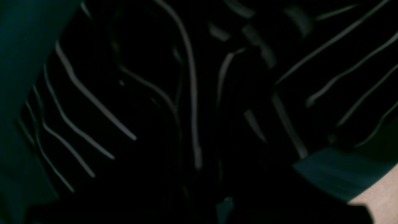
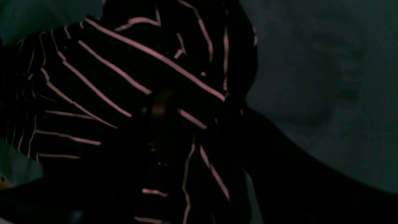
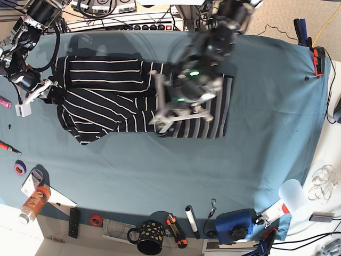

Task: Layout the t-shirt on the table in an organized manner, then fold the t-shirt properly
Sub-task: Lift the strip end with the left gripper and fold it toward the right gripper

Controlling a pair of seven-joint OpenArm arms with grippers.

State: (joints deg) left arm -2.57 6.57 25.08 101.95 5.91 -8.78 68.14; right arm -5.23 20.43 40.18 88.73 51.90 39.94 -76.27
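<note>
The dark navy t-shirt with thin white stripes (image 3: 114,98) lies on the wide surface covered with teal-blue cloth (image 3: 256,160), from near its left edge to past its middle as the base view shows it. It is stretched sideways but still wrinkled, with one part folded over itself near the middle.

The left hand (image 3: 176,114) is over the end of the shirt that is to the right in the base view. The arm hides its fingers there. In the left wrist view I see bunched striped fabric very close to the camera, and this hand is nearly closed, most likely on the t-shirt.

The right hand (image 3: 47,89) is at the opposite end of the shirt. In the right wrist view the striped fabric is below the fingers, and this hand is part open above the t-shirt.

A dark mug with yellow dots (image 3: 151,237) stands near the front edge of the surface.
</note>
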